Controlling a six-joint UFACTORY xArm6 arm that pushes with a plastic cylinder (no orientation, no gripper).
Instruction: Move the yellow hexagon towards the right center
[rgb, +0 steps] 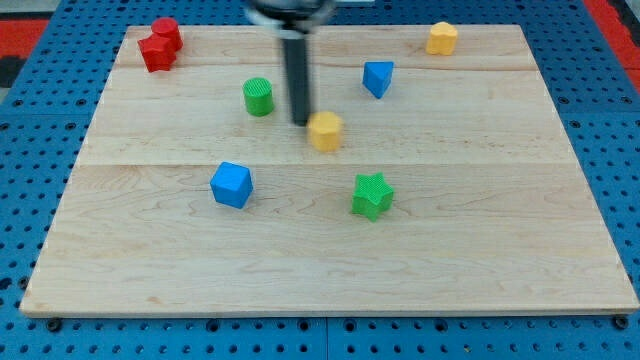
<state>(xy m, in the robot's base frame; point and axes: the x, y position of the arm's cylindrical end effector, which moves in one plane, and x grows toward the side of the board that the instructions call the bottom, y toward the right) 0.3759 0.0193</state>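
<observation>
My tip sits just left of the yellow hexagon, about touching; it's a bare rod, no claw; no writing anywhere.

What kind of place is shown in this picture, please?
Probably a robotics lab bench: a wooden board lying on blue perforated matting, small coloured blocks such as the green star, and my tip.

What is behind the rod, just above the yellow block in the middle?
Only bare wooden board shows either side of the rod; the strip it covers cannot be seen. My tip sits at the left edge of the middle yellow block, seemingly touching.
</observation>
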